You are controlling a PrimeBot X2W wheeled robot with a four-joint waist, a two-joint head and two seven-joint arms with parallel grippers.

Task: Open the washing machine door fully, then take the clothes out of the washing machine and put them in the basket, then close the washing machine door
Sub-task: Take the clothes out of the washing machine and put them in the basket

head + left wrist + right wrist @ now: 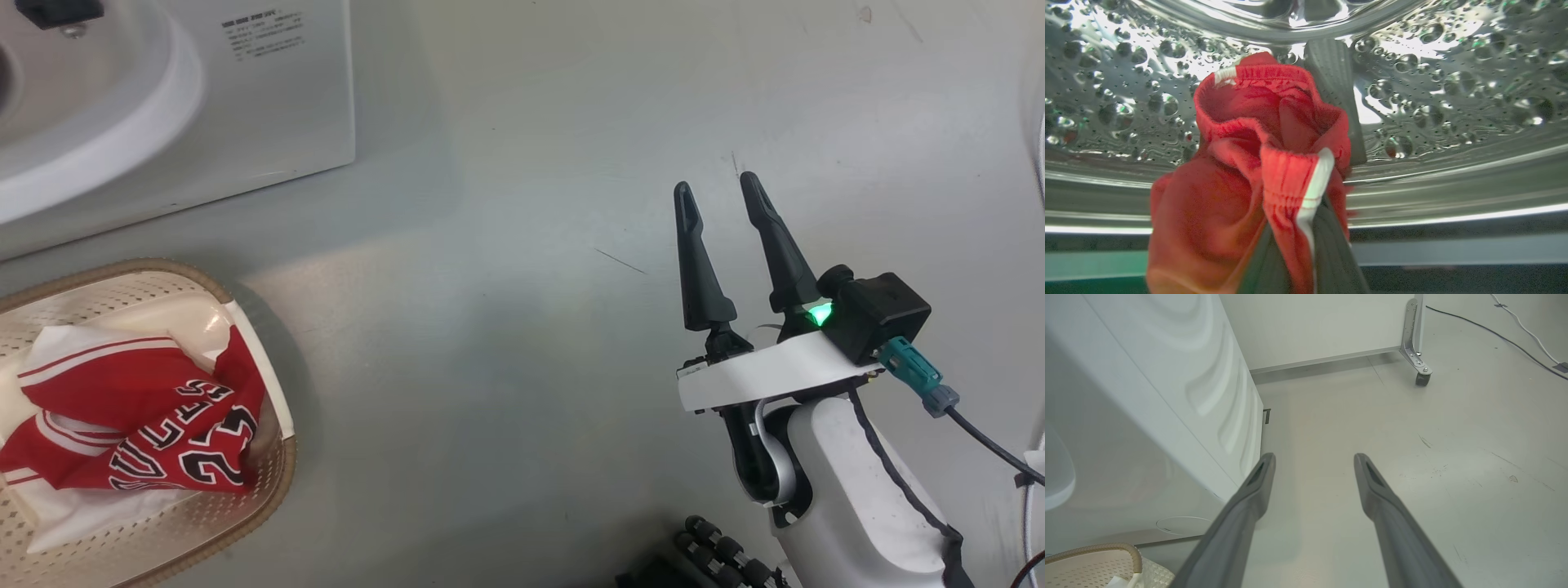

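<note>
Inside the washing machine's shiny perforated drum [1453, 90], my left gripper [1306, 212] is shut on a bunch of red clothes [1241, 163] with white trim, and the fabric hides most of its dark fingers. A second red jersey [163, 416] with black-and-white lettering lies in the cream basket [188, 273] at the lower left of the head view. The white washing machine [269, 106] stands just behind the basket. My right gripper [717, 188] hangs open over bare floor, nothing between its fingers [1372, 486]. The washing machine door is out of view.
A grey ribbed paddle [1331, 81] rises inside the drum behind the cloth. In the right wrist view the machine's white side panel [1167, 396] is at the left, the basket rim [1098, 549] at the bottom left, a castor wheel [1420, 377] and cables [1494, 332] farther off.
</note>
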